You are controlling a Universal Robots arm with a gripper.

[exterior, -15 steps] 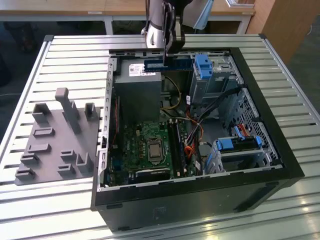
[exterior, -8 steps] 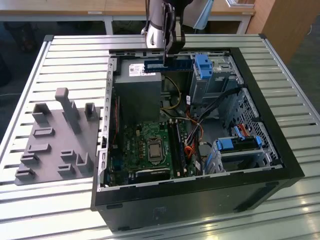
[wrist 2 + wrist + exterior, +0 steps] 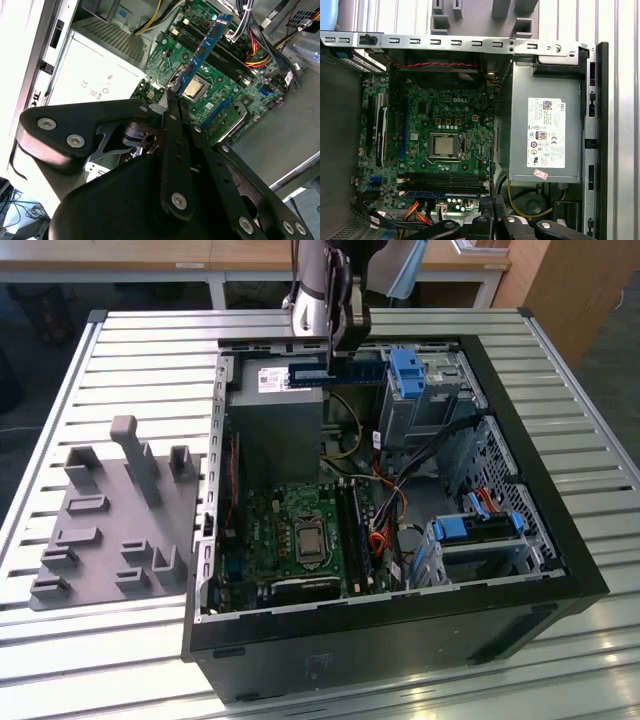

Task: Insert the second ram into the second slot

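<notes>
A slatted metal counter (image 3: 130, 350) carries the open computer case (image 3: 560, 540). The tool (image 3: 336, 360) clamps the second ram (image 3: 365, 369) above the case's twelve o'clock side. If it tilts, the stick could likely jam against the memory slots (image 3: 353, 525) at the processor's three o'clock.

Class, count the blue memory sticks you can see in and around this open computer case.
1. The second ram is held in the jaws of the gripper, above the open case. Others may sit hidden in the motherboard slots.
</notes>
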